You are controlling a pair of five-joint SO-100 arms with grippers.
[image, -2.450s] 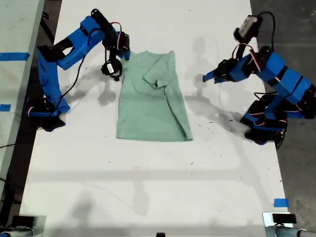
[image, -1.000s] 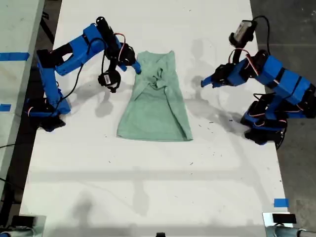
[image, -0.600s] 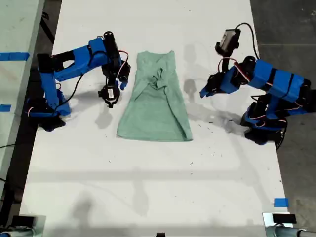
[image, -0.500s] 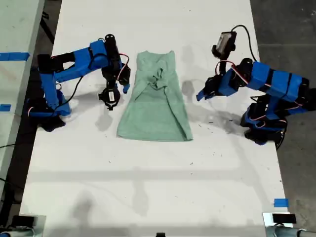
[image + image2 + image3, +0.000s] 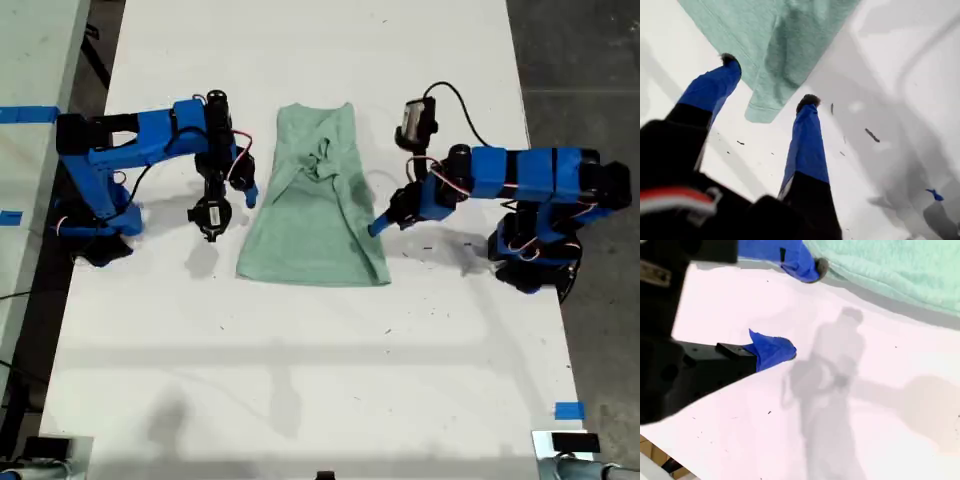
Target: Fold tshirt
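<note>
Tshirt [image 5: 313, 205] lies flat on the white tabletop [image 5: 300, 380] in the middle of the exterior view, partly folded lengthwise, with bunched fabric near its far end; its hem is the near edge. My first pincer [image 5: 376, 228] belongs to the arm on the exterior view's right, which stretches out low and nearly level toward the shirt's right edge; in the first wrist view its blue fingers [image 5: 805, 145] stand apart, open, straddling a corner of the mint cloth [image 5: 775, 45] without closing on it. My second pincer [image 5: 245, 195] hangs from the arm on the exterior view's left, elbow bent, wrist pointing down just beside the shirt's left edge; its fingers [image 5: 772, 350] are spread, holding nothing, with the shirt's edge [image 5: 890, 270] close by one tip.
</note>
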